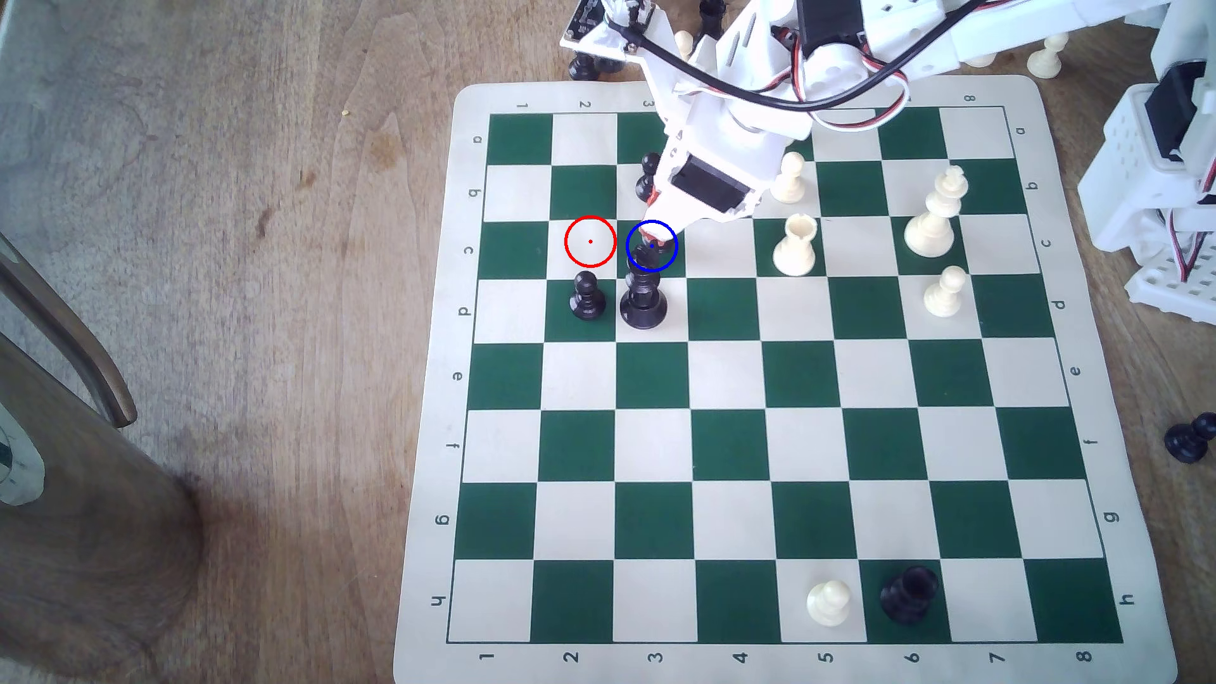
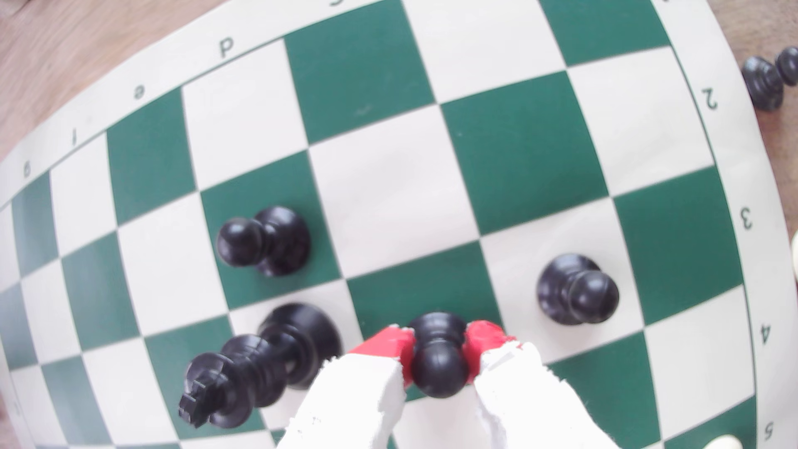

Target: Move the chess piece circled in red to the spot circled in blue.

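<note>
Gripper (image 2: 438,345) clamps black pawn (image 2: 438,358) over blue-ringed square (image 2: 388,298), tall black piece (image 2: 259,367) alongside.

A tall black piece (image 1: 643,297) crowds the blue-ringed square (image 1: 666,262) at six o'clock. Black pawns (image 1: 587,297) stand at seven and twelve o'clock. The red-ringed square (image 1: 590,242) at nine o'clock lies open.

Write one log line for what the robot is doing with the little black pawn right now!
gripper: shut on black pawn | place: over blue-ringed green square | red-ringed cream square: bare | neighbour: tall black piece beside
</note>
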You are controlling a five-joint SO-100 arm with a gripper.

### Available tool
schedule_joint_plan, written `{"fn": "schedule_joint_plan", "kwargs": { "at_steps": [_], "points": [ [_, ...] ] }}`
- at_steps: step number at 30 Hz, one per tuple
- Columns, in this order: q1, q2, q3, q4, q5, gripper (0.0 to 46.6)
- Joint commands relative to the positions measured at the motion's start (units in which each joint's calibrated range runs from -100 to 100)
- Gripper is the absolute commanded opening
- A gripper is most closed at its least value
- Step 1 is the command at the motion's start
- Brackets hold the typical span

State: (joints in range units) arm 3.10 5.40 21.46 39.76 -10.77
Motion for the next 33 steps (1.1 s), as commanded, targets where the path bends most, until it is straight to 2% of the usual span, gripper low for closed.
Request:
{"fn": "schedule_joint_plan", "kwargs": {
  "at_steps": [1,28,30,33],
  "points": [
    [0.4,-0.8,-1.3,-0.9,0.3,0.3],
    [-0.2,2.1,-2.6,-3.2,0.1,0.4],
    [-0.3,2.2,-2.6,-3.2,0.0,2.8],
    [-0.2,1.6,-2.2,-3.9,-0.4,11.2]
  ]
}}
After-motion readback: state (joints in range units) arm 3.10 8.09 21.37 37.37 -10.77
